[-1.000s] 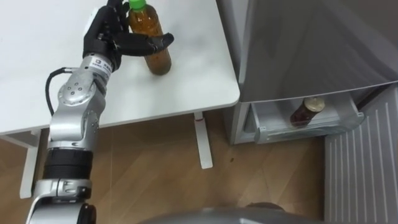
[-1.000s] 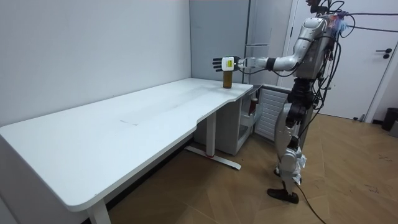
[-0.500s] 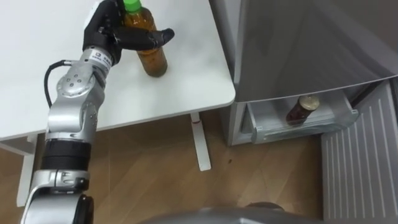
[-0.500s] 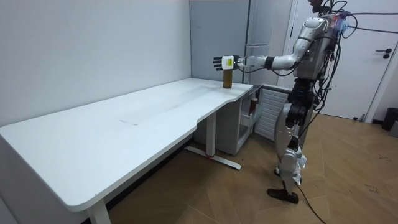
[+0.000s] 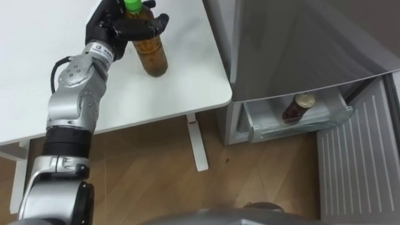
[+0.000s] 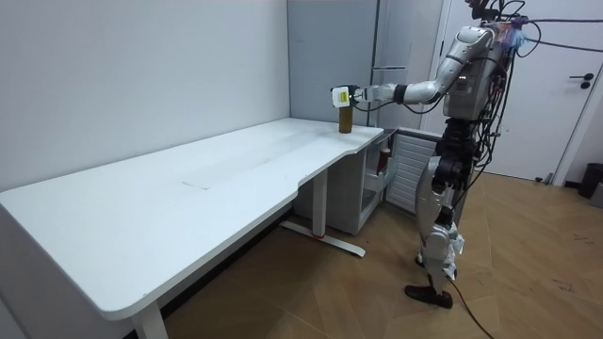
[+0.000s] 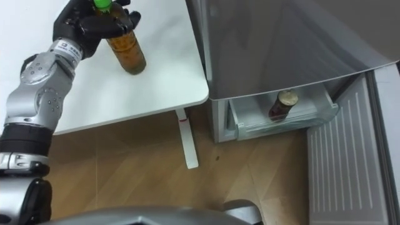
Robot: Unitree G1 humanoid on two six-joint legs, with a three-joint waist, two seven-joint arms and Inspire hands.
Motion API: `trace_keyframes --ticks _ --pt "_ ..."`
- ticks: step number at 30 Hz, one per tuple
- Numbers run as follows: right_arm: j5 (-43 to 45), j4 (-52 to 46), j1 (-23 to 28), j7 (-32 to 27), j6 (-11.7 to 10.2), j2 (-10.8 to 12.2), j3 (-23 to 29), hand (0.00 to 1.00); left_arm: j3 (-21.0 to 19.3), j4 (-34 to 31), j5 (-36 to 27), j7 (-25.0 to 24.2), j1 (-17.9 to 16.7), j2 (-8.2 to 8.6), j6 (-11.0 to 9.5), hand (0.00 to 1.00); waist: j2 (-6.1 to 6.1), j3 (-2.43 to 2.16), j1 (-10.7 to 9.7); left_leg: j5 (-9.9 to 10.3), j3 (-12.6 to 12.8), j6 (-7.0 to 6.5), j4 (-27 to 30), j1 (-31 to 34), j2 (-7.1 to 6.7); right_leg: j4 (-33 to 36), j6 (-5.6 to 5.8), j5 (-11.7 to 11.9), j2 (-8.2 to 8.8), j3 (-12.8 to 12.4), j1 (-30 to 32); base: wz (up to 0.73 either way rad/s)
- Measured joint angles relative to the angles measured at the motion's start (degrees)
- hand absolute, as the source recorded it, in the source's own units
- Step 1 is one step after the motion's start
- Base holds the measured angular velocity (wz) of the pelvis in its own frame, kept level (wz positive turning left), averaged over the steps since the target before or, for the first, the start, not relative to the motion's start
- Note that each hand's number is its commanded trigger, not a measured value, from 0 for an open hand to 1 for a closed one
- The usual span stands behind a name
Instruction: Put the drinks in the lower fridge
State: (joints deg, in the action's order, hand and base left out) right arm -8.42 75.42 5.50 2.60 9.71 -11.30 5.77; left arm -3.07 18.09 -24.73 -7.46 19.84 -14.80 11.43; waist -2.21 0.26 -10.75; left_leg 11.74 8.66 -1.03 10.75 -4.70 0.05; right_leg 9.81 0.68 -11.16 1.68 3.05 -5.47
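Observation:
A tea bottle (image 5: 152, 55) with a green cap stands upright near the white table's right corner (image 5: 206, 87). My left hand (image 5: 115, 26) reaches in from the lower left, its fingers and thumb curled round the bottle's upper part just under the cap. The right eye view shows the same hold, hand (image 7: 78, 25) on bottle (image 7: 127, 51). In the room view the hand (image 6: 341, 94) sits on top of the bottle (image 6: 347, 121). A second bottle (image 5: 294, 107) with a pale cap lies in the open lower fridge drawer (image 5: 300, 125).
The grey fridge body (image 5: 300, 44) stands right beside the table's edge. A white ribbed panel (image 5: 356, 169) stands at the drawer's right. The table leg (image 5: 197, 140) stands on wooden floor (image 5: 156, 181) between me and the fridge. I stand by the table's fridge end.
My left hand has closed in on the bottle, its fingers and thumb now wrapped round the part below the cap. The bottle still stands on the table. The view has shifted slightly.

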Motion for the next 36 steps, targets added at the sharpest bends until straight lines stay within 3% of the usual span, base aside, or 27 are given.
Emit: trace_keyframes --ticks 3,9,22,25,28,31,36 --pt "0.0 -0.1 0.0 0.0 0.0 -0.2 0.0 0.00 0.1 0.0 0.0 0.4 0.0 0.00 0.9 1.00 -0.39 -0.23 0.0 0.0 0.0 0.00 0.0 0.0 0.07 0.0 -0.08 0.0 -0.03 0.2 0.0 0.00" --pt "0.0 -0.1 -0.3 0.0 0.0 -0.2 0.0 0.00 1.6 0.0 -0.4 0.5 0.0 -0.01 2.4 1.00 -0.50 -0.22 -0.1 0.0 0.0 0.01 0.0 0.0 0.19 0.0 -0.26 0.2 -0.11 0.2 -0.2 0.00" --pt "-0.2 -0.2 -0.8 0.0 0.1 -0.2 0.0 0.00 2.5 -0.8 -0.5 1.1 0.0 0.01 2.6 1.00 -0.87 -0.01 0.2 0.0 -0.2 0.02 -0.2 0.5 0.22 0.2 -0.25 0.2 -0.17 0.3 0.4 0.00" --pt "0.0 -0.8 -1.1 0.0 -0.4 -0.1 -0.1 0.00 3.2 -3.0 -0.5 2.3 -0.1 0.35 2.6 1.00 -0.88 0.00 0.1 0.0 -0.5 0.02 -0.1 0.9 0.13 0.0 -0.25 0.2 -0.12 0.3 0.5 0.05" --pt "-0.2 -1.7 -1.4 -0.5 -1.1 0.2 -1.5 0.00 3.3 -5.4 -0.5 2.8 -0.1 1.77 2.4 1.00 -0.73 0.09 0.3 0.0 -0.8 0.01 -0.1 1.0 0.11 0.0 -0.24 0.3 -0.11 0.4 0.4 0.04" --pt "-0.3 -2.0 -2.2 -0.6 -2.8 0.6 -2.4 0.00 3.3 -7.6 -0.5 3.1 -0.1 2.51 2.4 1.00 -0.62 0.17 0.6 0.0 -0.8 0.02 -0.1 0.9 0.15 -0.1 -0.24 0.3 -0.15 0.4 0.4 -0.02" --pt "-0.1 -2.8 -2.2 -0.2 -3.8 0.6 -3.8 0.00 3.3 -14.3 -0.7 2.7 -3.0 2.71 1.5 1.00 -0.14 0.49 3.0 0.0 -0.6 0.03 -0.1 1.0 0.22 0.0 -0.25 0.3 -0.20 0.5 0.7 -0.02"
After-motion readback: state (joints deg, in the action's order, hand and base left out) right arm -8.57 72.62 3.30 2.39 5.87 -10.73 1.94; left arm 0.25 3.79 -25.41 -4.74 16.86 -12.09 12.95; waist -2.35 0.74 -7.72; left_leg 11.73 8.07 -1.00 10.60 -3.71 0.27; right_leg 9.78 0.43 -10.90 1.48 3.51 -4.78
